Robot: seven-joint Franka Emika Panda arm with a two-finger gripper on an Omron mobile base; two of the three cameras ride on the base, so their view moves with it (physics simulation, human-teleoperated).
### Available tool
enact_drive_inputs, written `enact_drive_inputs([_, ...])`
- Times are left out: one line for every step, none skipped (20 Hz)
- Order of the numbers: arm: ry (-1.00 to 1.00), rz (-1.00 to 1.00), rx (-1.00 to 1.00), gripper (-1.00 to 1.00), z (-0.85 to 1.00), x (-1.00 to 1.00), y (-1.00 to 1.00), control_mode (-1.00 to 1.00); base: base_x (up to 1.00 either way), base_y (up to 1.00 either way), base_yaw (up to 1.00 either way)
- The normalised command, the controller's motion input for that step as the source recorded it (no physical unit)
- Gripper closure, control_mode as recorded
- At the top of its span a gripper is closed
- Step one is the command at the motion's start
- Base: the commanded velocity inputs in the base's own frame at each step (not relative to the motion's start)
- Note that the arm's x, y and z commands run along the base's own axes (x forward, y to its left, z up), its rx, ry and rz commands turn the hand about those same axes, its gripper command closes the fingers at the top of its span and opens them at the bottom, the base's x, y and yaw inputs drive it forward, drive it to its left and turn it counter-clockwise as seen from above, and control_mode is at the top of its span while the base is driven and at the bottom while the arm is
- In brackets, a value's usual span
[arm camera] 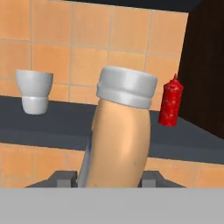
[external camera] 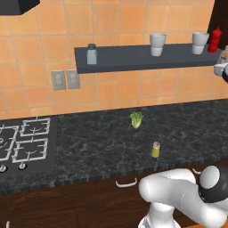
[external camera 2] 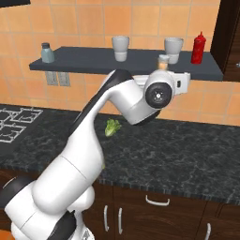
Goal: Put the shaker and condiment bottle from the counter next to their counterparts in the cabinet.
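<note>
Jaws point(arm camera: 109, 179) closed on the condiment bottle point(arm camera: 118, 135): through the hand view I see them clamped around its lower body, the bottle standing nearly upright with a slight lean and its white cap on top. From the right base view I see the bottle's top point(external camera 2: 163, 61) poking up behind the wrist, level with the cabinet point(external camera 2: 93, 63) and in front of its right half. On that shelf I count two pale cups point(external camera 2: 121, 48), the red bottle point(external camera 2: 198, 48) at the far right end, and the grey-blue shaker point(external camera 2: 47, 52) at the far left. In the hand view the red bottle point(arm camera: 170, 101) stands just right of the held one, farther back. Down on the surface point(external camera: 102, 142), the shaker point(external camera: 155, 149) stands near the front edge, with a leafy green vegetable point(external camera: 136, 119) behind it.
</note>
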Motion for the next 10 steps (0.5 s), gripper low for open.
enact_drive_inputs([-0.16,-0.17,0.0,1.0,0.17,0.34,-0.06,-1.0,0.0,0.0,0.0])
enact_drive_inputs([-0.17,-0.17,0.0,1.0,0.13,0.31,-0.06,-1.0,0.0,0.0,0.0])
enact_drive_inputs([-0.17,-0.17,0.0,1.0,0.13,0.29,-0.06,-1.0,0.0,0.0,0.0])
enact_drive_inputs([-0.16,-0.16,0.0,1.0,0.14,0.28,-0.06,-1.0,0.0,0.0,0.0])
enact_drive_inputs([-0.16,-0.15,0.0,1.0,0.17,0.25,-0.03,-1.0,0.0,0.0,0.0])
enact_drive_inputs([-0.13,-0.14,0.0,1.0,0.25,0.29,-0.07,-1.0,0.0,0.0,0.0])
enact_drive_inputs([-0.09,-0.13,-0.02,1.0,0.31,0.31,-0.07,-1.0,0.0,0.0,0.0])
enact_drive_inputs([-0.07,-0.13,-0.06,1.0,0.26,0.31,-0.15,-1.0,0.0,0.0,0.0])
enact_drive_inputs([-0.05,-0.12,-0.12,1.0,0.18,0.31,-0.18,-1.0,0.0,0.0,0.0])
enact_drive_inputs([-0.04,-0.1,-0.21,1.0,0.07,0.31,-0.15,-1.0,0.0,0.0,0.0])
